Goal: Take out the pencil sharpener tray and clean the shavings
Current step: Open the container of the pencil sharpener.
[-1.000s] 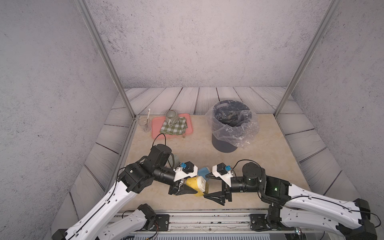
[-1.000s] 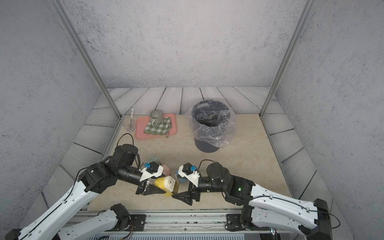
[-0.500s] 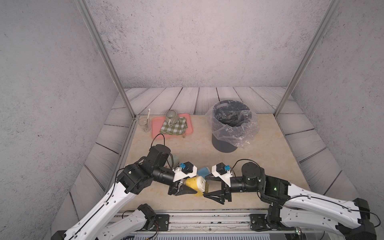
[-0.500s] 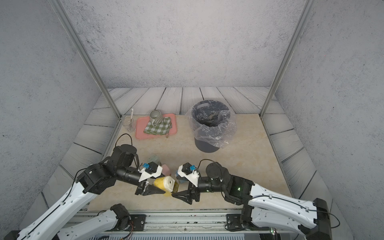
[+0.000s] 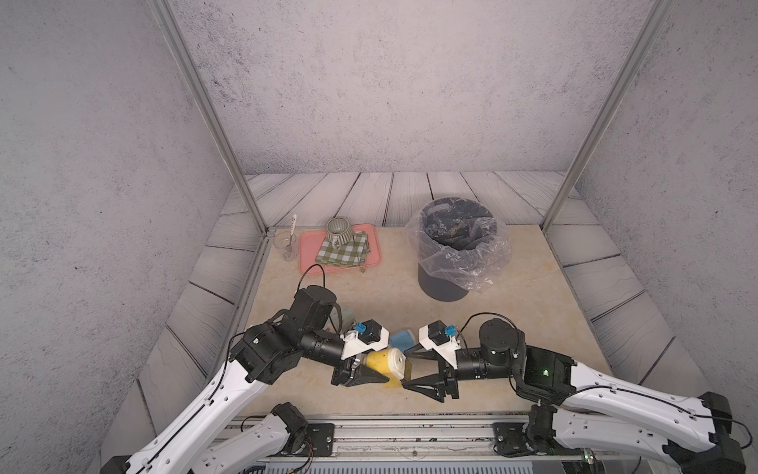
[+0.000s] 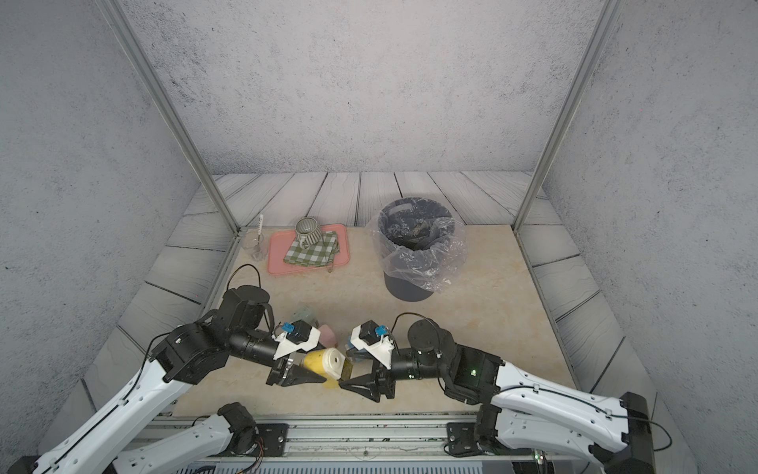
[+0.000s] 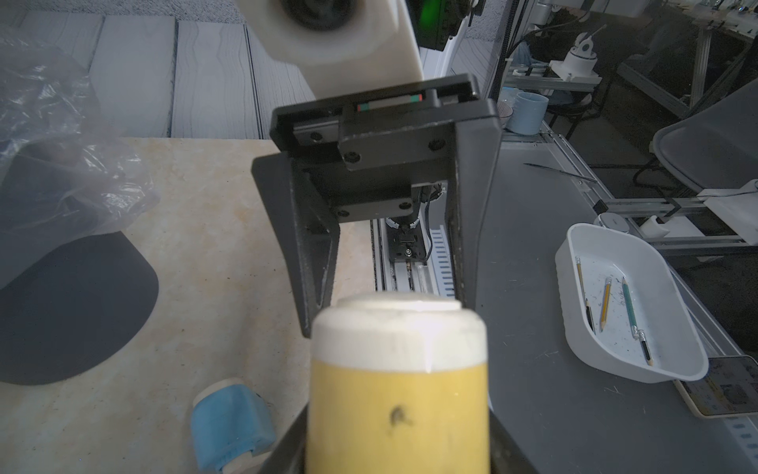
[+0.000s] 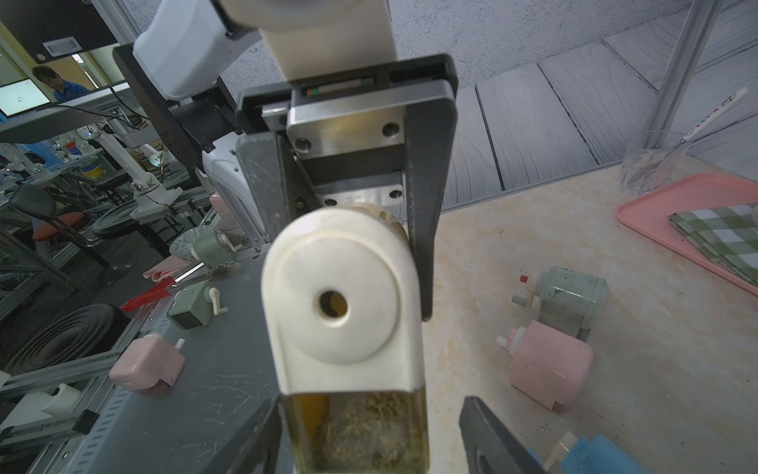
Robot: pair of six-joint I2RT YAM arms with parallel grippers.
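Left gripper (image 5: 383, 369) was clamped on a yellow pencil sharpener (image 5: 385, 361), right gripper (image 5: 405, 369) facing it
The right gripper's jaws stood apart on either side of the clear tray (image 8: 357, 431) of shavings, not closed on it. The tray sat in the sharpener's base, under its cream front, between those jaws
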